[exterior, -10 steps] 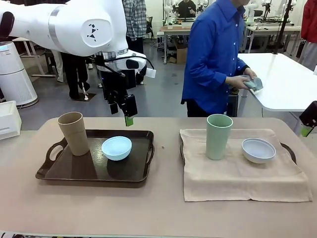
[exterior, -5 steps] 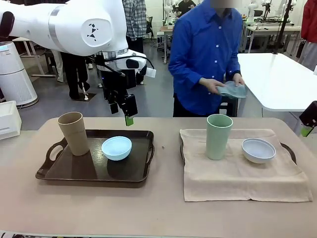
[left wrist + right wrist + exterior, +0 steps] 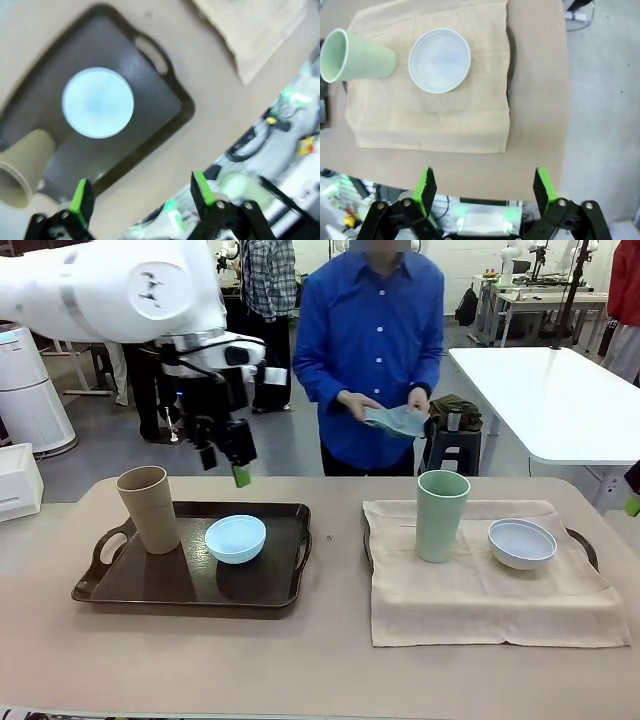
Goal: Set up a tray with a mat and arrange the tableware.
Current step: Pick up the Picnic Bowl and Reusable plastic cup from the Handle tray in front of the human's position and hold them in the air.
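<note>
A dark brown tray [image 3: 150,588] sits at the left of the table with a tan cup [image 3: 149,508] and a light blue bowl [image 3: 236,538] on it. My left gripper [image 3: 226,462] hangs open above that tray's far edge, holding nothing. From the left wrist my open left gripper [image 3: 141,192] looks down on the blue bowl [image 3: 98,102], the tan cup [image 3: 22,170] and the tray [image 3: 150,95]. At the right, a beige mat [image 3: 490,595] covers a second tray and carries a pale green cup [image 3: 442,515] and a whitish bowl [image 3: 522,543]. My right gripper [image 3: 485,190] is open high up; its wrist view shows the mat [image 3: 430,115], the green cup [image 3: 355,55] and the whitish bowl [image 3: 439,60].
A person in a blue shirt stands at the table's far side, holding a folded blue-grey cloth [image 3: 397,420] in both hands. A white table [image 3: 545,400] stands behind at the right. Bare tabletop lies between the trays and along the front edge.
My left arm has shifted left and slightly up. The person has turned from the white table to face mine, bringing the folded cloth along. The right arm has slipped out at the picture's right edge.
</note>
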